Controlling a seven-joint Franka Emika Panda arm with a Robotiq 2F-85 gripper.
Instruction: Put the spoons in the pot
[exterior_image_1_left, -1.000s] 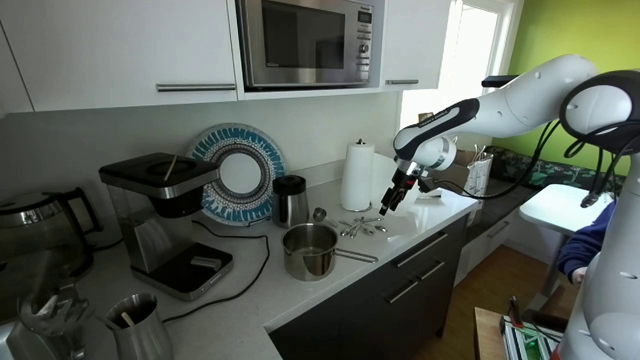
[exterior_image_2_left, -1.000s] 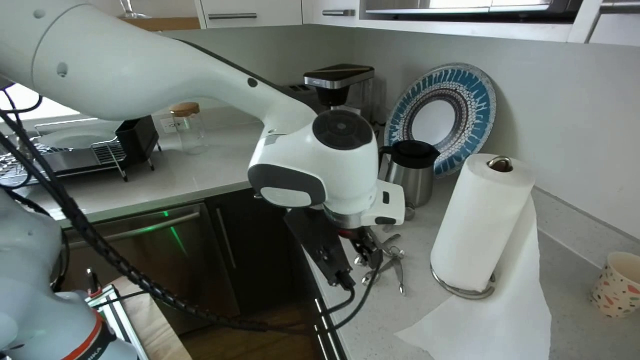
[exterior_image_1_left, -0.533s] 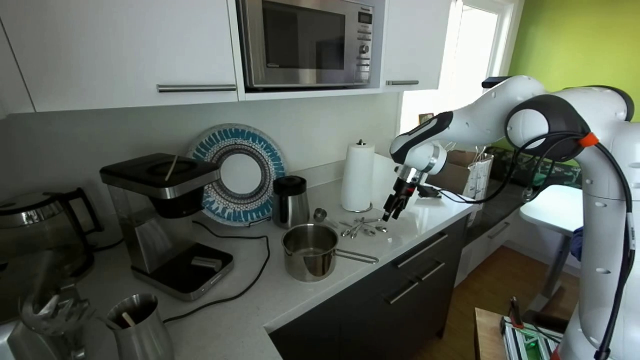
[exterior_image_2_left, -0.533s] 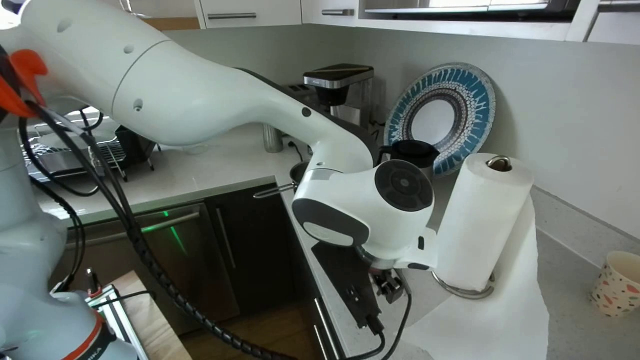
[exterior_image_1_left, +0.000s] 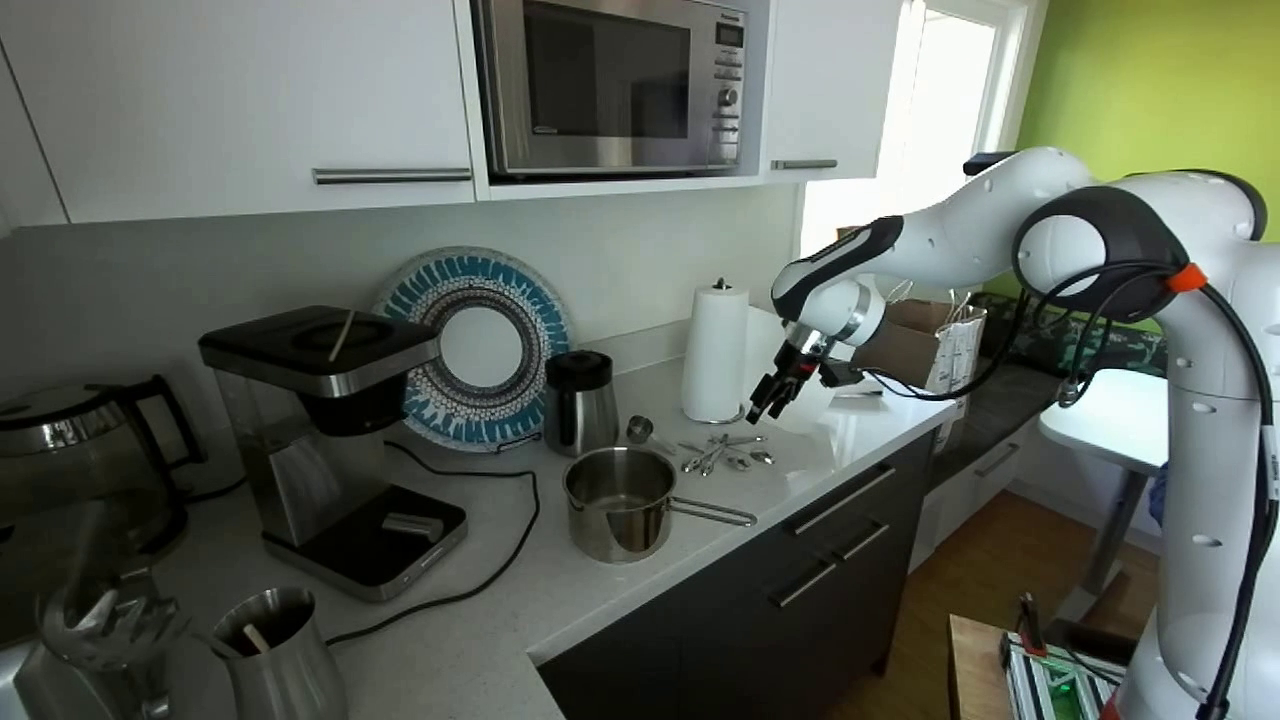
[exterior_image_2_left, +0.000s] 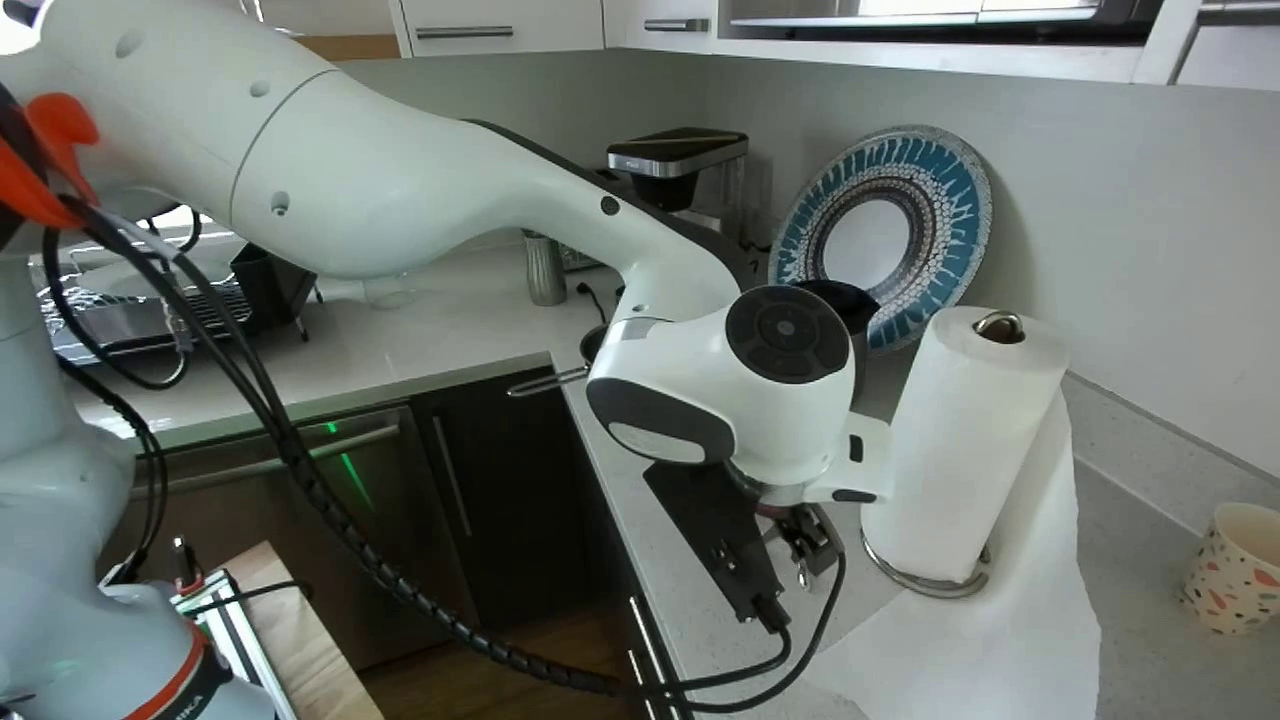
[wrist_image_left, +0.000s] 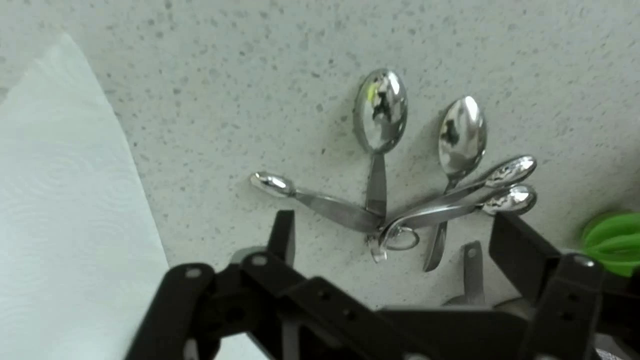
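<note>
The spoons lay together on the counter, mid-frame in the wrist view, the gripper stood spread, and the pot, lower centre in an exterior view, showed none, so everything seemed left.

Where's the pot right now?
In an exterior view, the pot stands on the counter below picture centre, right of the coffee machine and left of the spoons.

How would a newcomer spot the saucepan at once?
In an exterior view, find the coffee maker. To its right, in front of the steel carafe, stands the saucepan. Unlike that lidded carafe, it has an open top and a long wire handle.
</note>
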